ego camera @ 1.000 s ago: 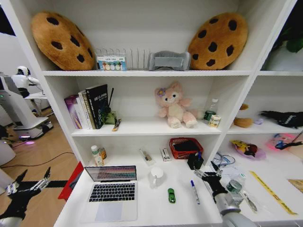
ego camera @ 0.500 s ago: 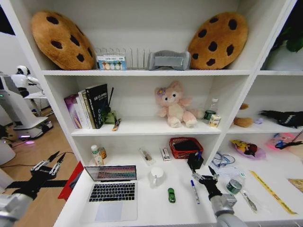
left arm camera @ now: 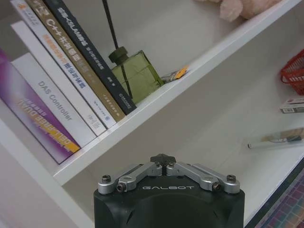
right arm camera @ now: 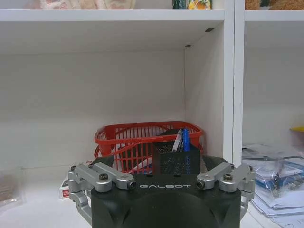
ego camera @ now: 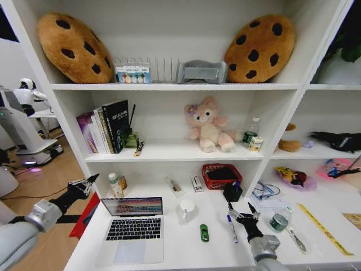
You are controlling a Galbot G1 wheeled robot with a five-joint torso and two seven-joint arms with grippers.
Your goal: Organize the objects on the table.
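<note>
The right gripper (ego camera: 239, 215) has its fingers spread with nothing between them, and it hovers low over the long white desk (ego camera: 180, 248), just beside the thin white marker pen with the blue cap (ego camera: 232, 222) and in front of the black mesh pen holder (ego camera: 232, 193), a stance that reads as lining up to grasp that pen. The left gripper (ego camera: 88, 182) has its fingers drawn together and empty, off the desk's left end near the open silver laptop (ego camera: 132, 228), moving quickly toward it. The tiny green toy car (ego camera: 204, 233) lies untouched between laptop and pen.
</note>
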